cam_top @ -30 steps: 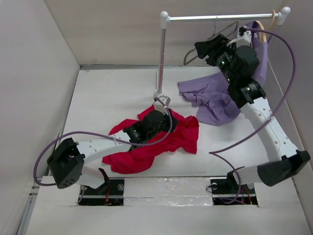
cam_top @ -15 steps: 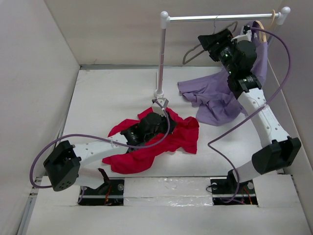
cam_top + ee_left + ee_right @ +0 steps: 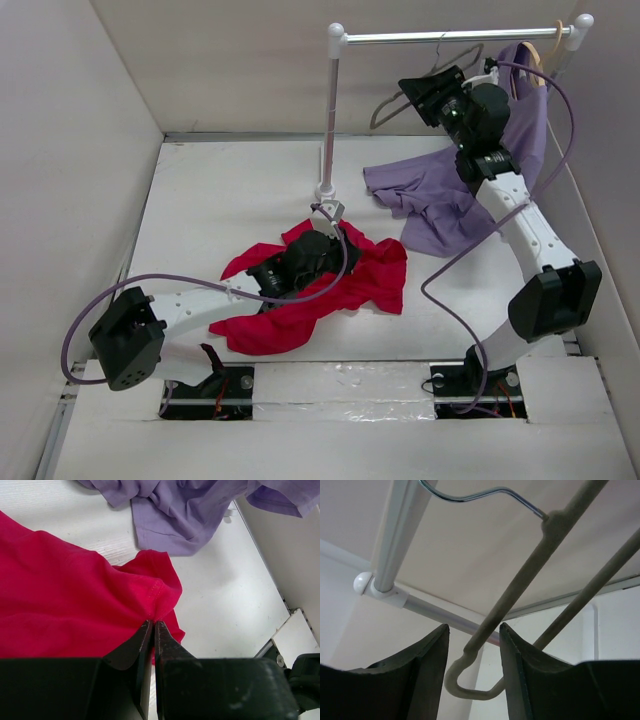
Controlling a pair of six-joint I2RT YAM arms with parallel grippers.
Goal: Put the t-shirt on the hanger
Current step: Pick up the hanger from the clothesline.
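Note:
The red t-shirt [image 3: 345, 275] lies crumpled on the table in front of the rack pole. My left gripper [image 3: 320, 243] is shut on a hemmed edge of the t-shirt [image 3: 100, 595], pinched at the fingertips [image 3: 153, 624]. The thin grey hanger [image 3: 420, 90] hangs by its hook from the rail [image 3: 450, 37]. My right gripper [image 3: 425, 95] is raised to the hanger and open. In the right wrist view the hanger's sloping arm [image 3: 520, 580] runs down between the two fingers [image 3: 472, 630] to its curved end. I cannot tell if the fingers touch it.
A purple shirt [image 3: 430, 205] drapes from a pale wooden hanger [image 3: 535, 55] at the rail's right end down onto the table; it also shows in the left wrist view [image 3: 185, 510]. The rack's upright pole [image 3: 330, 120] stands mid-table. Walls enclose the left, back and right.
My right arm has swung down and sideways, bringing its gripper around the grey hanger's left end. My left gripper stays shut on the red t-shirt, barely moved.

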